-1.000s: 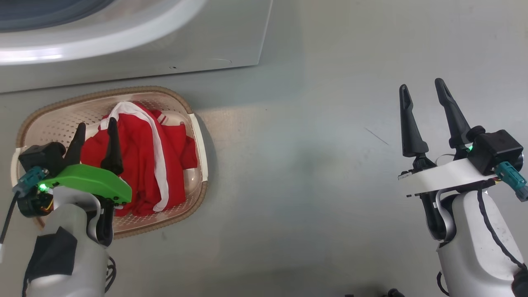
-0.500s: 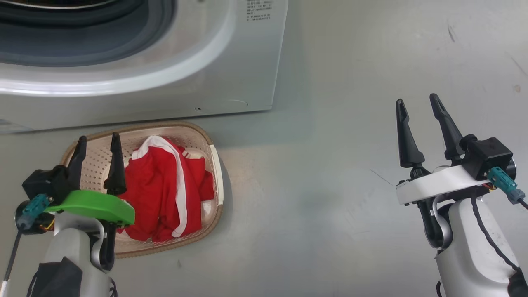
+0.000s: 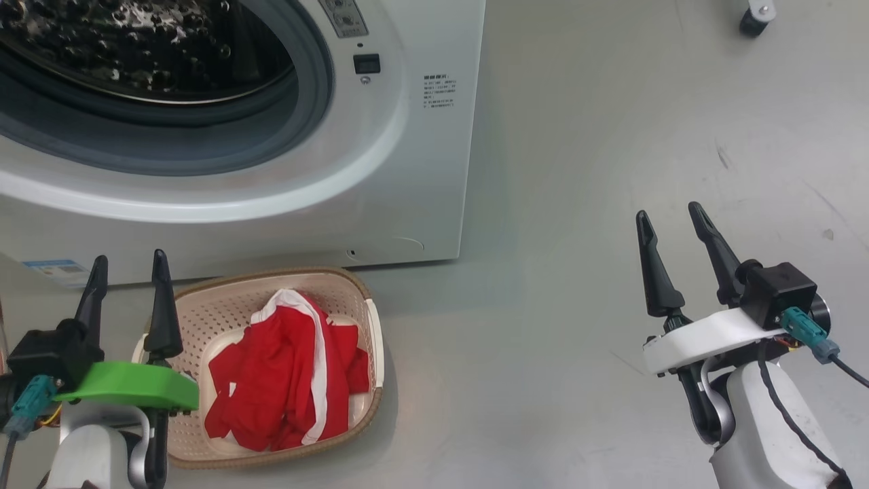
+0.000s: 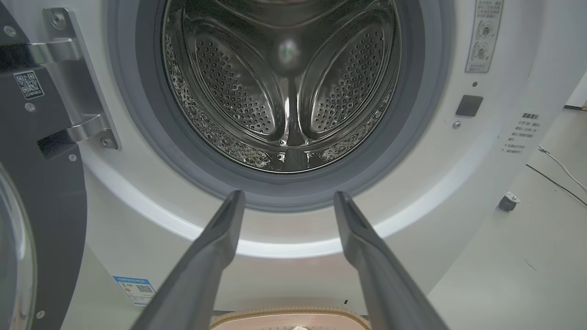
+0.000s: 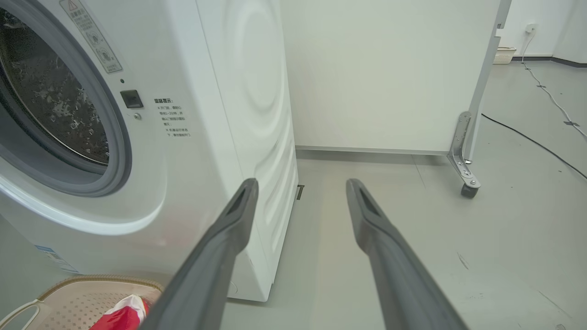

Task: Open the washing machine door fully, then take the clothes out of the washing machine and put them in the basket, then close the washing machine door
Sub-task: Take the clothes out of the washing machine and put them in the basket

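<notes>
Left fingers (image 3: pixel 163 312) stand spread wide with nothing between them, over the left edge of the basket (image 3: pixel 319 274). Right fingers (image 3: pixel 655 272) are spread just as wide and empty, well apart from it over the bare grey floor (image 3: pixel 529 353) to the right of the washing machine (image 3: pixel 421 176).

Most writing on the machine is too small to read. A blue label (image 4: pixel 135 289) low on the front carries a square code and fine print. A block of small dark characters (image 3: pixel 440 92) sits near the front's right edge. A grey sticker (image 5: pixel 89 34) beside the opening shows a warning triangle above round pictograms. A white QR sticker (image 4: pixel 28 85) is stuck on the dark inner face of the door (image 4: pixel 50 197), which is swung open to the left on its metal hinge (image 4: pixel 78 82).

The clothes (image 3: pixel 285 380) lie bunched in the basket, bright red with a broad white stripe curving down the pile. The basket is cream with perforated walls and a brown woven-look rim. It sits on the floor just in front of the machine, below the grey ring (image 4: pixel 137 114) and the perforated steel drum (image 4: pixel 284 91).
</notes>
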You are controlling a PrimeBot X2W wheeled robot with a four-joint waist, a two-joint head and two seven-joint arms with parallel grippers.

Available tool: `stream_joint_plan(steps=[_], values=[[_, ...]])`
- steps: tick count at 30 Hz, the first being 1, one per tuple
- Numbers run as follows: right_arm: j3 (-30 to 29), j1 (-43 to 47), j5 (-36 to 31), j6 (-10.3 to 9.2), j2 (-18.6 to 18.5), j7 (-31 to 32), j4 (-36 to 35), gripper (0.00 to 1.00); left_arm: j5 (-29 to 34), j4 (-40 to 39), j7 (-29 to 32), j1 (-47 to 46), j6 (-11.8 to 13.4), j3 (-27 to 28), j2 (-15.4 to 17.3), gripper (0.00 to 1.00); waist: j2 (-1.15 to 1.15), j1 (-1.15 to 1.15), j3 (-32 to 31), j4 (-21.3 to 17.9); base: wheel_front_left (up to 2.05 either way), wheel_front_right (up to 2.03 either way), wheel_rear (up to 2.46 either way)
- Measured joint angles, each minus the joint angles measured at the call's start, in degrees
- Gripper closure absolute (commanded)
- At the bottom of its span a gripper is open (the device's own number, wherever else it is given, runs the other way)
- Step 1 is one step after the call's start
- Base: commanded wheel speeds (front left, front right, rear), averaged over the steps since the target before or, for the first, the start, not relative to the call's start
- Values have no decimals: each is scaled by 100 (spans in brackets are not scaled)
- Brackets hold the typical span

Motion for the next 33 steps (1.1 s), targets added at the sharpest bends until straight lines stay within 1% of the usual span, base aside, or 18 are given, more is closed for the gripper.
stream_joint_plan(steps=[9,16,24,33], values=[[40,267,-3,0,3,0,79,0,121,-432,0,594,0,160,-10,0,0,0,-644,12,0,0,0],[93,356,-27,0,12,0,43,0,226,-727,0,974,1,255,-19,0,0,0,-974,-32,0,0,0],[118,507,-37,-10,15,0,20,0,268,-953,0,1318,9,280,-27,0,0,0,-1212,-86,0,0,0],[155,508,-45,-16,30,0,-34,0,334,-1145,1,1435,9,197,-30,0,0,0,-1230,-95,0,0,0]])
